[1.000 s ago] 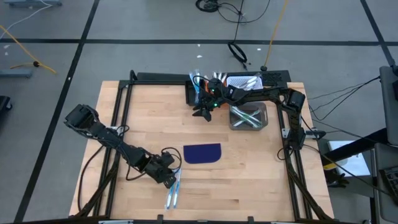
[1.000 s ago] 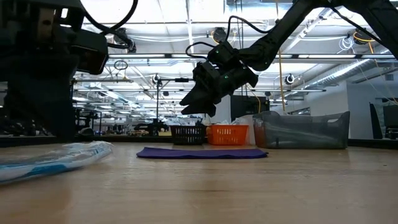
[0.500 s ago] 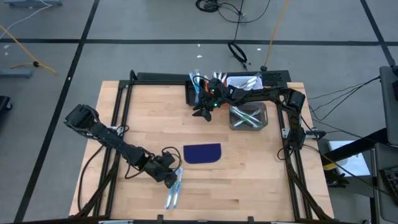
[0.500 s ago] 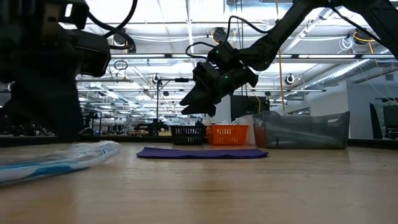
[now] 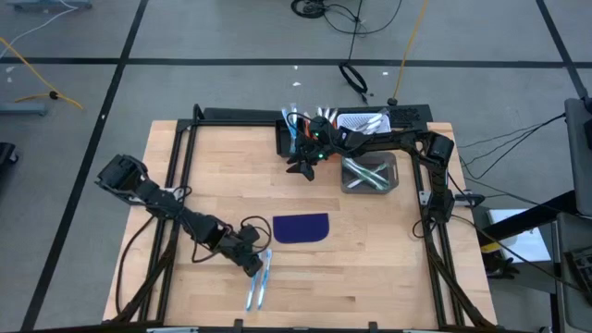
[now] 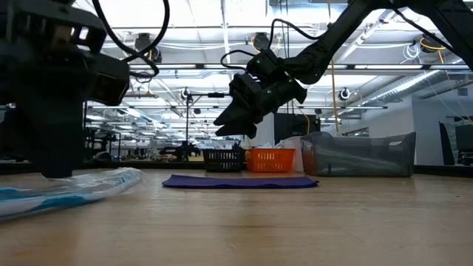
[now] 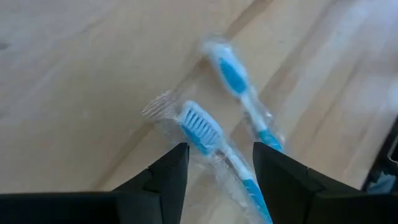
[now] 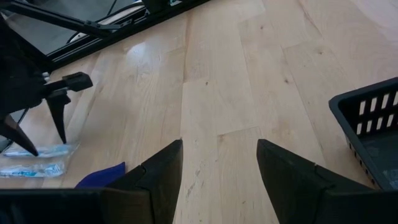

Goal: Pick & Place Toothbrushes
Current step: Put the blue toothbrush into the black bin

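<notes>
Bare wood btwn mat (image 5: 302, 228) & bins (image 5: 370, 173).

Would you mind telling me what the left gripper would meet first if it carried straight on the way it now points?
Most likely the nearer wrapped toothbrush, lying on the table between the left gripper's open fingers; depth is hard to judge.

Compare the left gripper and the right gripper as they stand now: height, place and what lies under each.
The left gripper is low at the table's front over two wrapped blue toothbrushes; the right gripper hangs high near the back, by the bins. One toothbrush lies between the left gripper's fingers; bare wood lies beneath the right gripper's. Both stand open and hold nothing.
</notes>
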Motion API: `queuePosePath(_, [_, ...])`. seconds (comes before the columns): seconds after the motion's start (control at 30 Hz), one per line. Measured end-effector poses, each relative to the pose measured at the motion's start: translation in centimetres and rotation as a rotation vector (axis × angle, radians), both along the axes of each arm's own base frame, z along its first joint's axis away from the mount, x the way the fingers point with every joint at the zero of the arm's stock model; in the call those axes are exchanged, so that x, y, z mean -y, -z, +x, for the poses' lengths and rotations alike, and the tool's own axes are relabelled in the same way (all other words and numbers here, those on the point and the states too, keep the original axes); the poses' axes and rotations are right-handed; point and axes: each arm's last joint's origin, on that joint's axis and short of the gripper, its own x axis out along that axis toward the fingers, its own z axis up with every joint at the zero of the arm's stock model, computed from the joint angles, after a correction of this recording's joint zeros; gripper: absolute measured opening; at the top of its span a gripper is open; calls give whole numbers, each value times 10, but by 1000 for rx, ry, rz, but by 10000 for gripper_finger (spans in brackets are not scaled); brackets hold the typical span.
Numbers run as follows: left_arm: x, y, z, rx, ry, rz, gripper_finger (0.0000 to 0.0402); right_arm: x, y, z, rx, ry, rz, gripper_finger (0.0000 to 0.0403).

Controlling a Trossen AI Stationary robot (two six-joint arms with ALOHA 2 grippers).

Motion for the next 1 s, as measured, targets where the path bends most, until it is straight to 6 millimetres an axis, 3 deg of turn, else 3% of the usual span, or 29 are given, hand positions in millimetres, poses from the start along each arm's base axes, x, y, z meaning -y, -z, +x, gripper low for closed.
queuePosePath(0.37, [-9, 10, -1, -78, -99, 70, 177, 0, 1, 0, -7, 0, 3, 199])
queuePosePath(0.5, [-13, 23, -4, -210, -148, 55, 132, 0, 1, 0, -7, -2, -2, 199])
queuePosePath(0.7, [-16, 18, -6, -194, -104, 105, 14, 0, 1, -1, -13, 0, -2, 199])
queuePosePath(1.0, [-25, -1, -16, -143, -101, 209, 1, 0, 1, -1, -13, 0, -1, 199])
